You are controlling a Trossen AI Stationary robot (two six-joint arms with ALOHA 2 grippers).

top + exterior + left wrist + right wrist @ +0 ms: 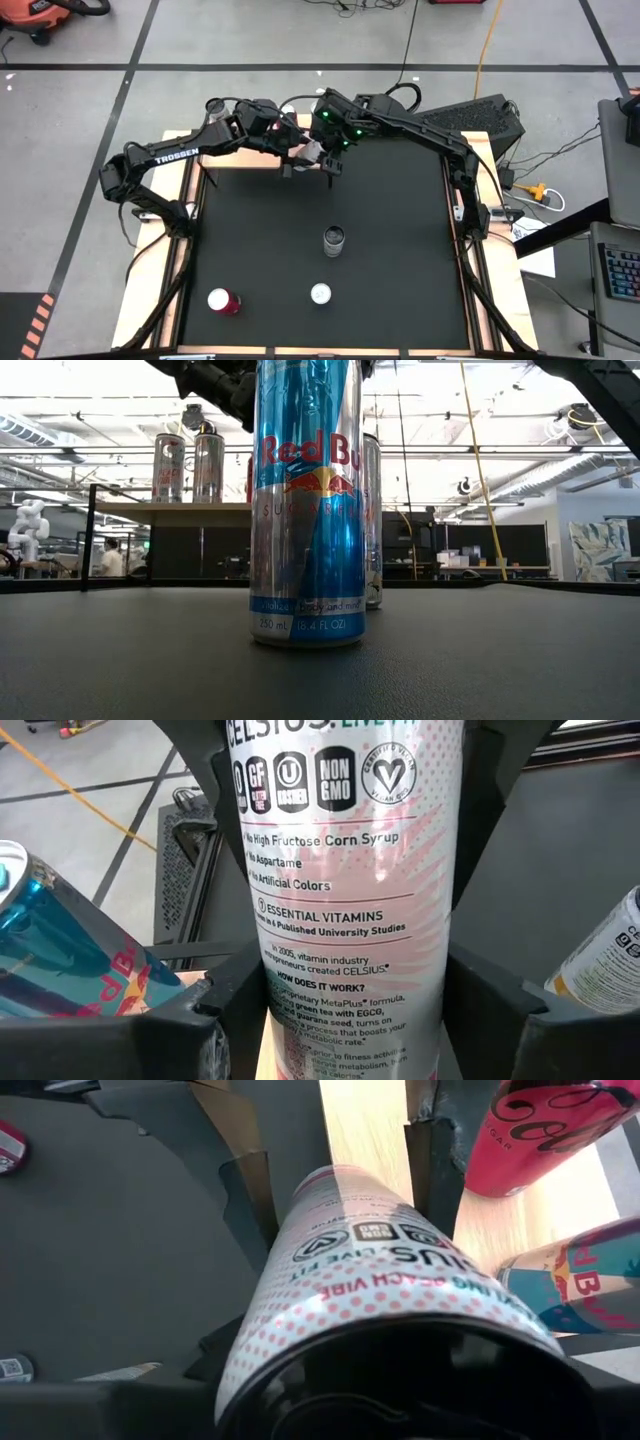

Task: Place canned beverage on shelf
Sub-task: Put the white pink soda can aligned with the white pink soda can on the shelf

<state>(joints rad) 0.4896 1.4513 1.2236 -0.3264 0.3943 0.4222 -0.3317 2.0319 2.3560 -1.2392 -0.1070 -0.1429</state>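
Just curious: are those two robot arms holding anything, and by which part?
Both grip one white Celsius can: left fingers on its sides, right fingers likewise.

The far middle edge of the worktop (400, 250) is crowded by both arms meeting over the shelf (170, 512). Part of the shelf top is taken by several cans (188, 465). Passage across the mat is interrupted only by three standing cans (333, 240), well apart.

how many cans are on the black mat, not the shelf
3: a silver-topped can mid-mat, a white-topped can nearer the front edge, a red can front left. Others on the shelf are partly hidden.
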